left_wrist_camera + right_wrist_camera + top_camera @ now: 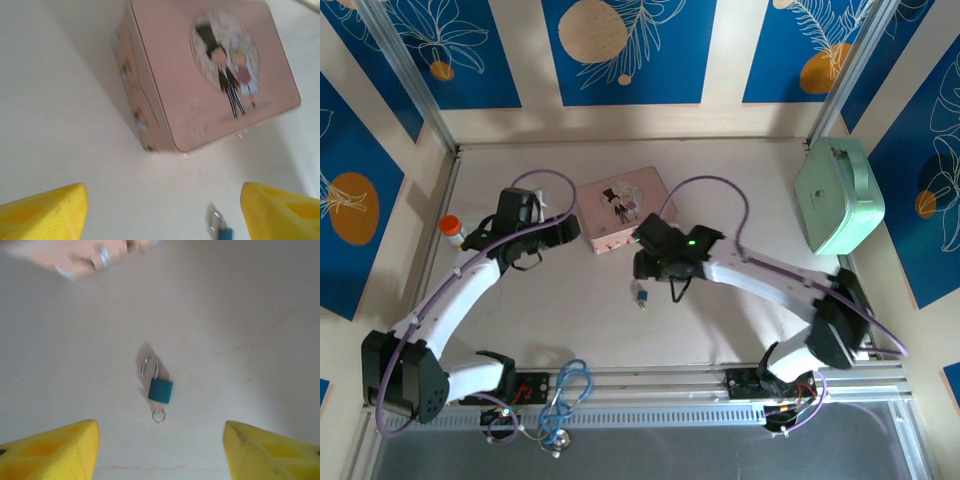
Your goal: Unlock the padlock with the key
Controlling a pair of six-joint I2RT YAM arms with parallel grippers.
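The padlock [160,390] lies flat on the white table, its blue body down and its silver shackle [150,365] swung open on one side. The key [158,412] sits in the bottom of the lock, with its small ring showing. My right gripper [160,450] hovers over the lock, open, its yellow fingers [55,450] well apart and touching nothing. From above, the padlock [642,296] rests just below the right gripper [645,262]. My left gripper [565,232] is open and empty beside the pink tin [210,75]; the padlock [218,227] is near its right finger [280,210].
A pink tin [623,208] with a cartoon couple stands behind both grippers. A mint green case [840,195] leans at the right wall. An orange-capped bottle [452,230] stands at the left edge. Blue cable [570,385] loops by the arm bases.
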